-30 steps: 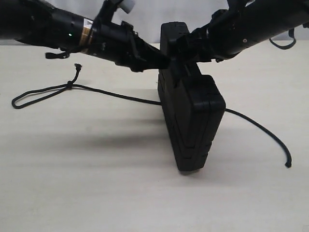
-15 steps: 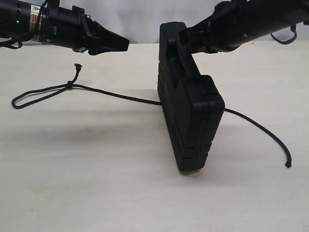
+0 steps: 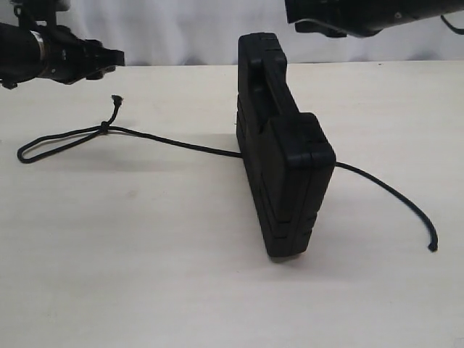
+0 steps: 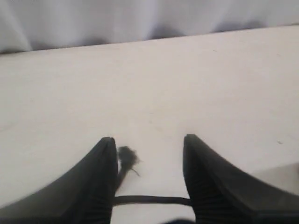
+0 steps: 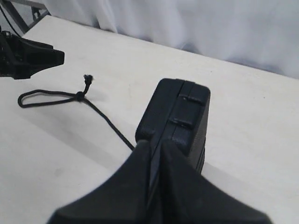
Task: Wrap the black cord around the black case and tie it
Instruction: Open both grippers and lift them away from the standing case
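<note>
The black case [image 3: 286, 159] stands on its edge in the middle of the table, with neither gripper touching it. The black cord [image 3: 174, 142] lies flat and passes under the case. Its loop and knot [image 3: 104, 128] are at the left, and its other end [image 3: 433, 248] at the right. My left gripper [image 3: 116, 56] hovers at the far left above the knotted end. It is open in the left wrist view [image 4: 148, 139], with the frayed tip [image 4: 127, 156] and a strand of the black cord [image 4: 149, 200] on the table between its fingers. My right gripper [image 5: 155, 143] is shut on nothing, above the black case [image 5: 180, 116].
A pale tabletop [image 3: 145, 275] carries only the case and cord. A white curtain [image 3: 181, 29] hangs behind the far edge. The right arm [image 3: 362, 14] crosses the top right corner of the exterior view.
Both grippers have left the case's handle end. The left arm swung far left over the cord's knotted end; the right arm rose up and away. The case stays standing.
</note>
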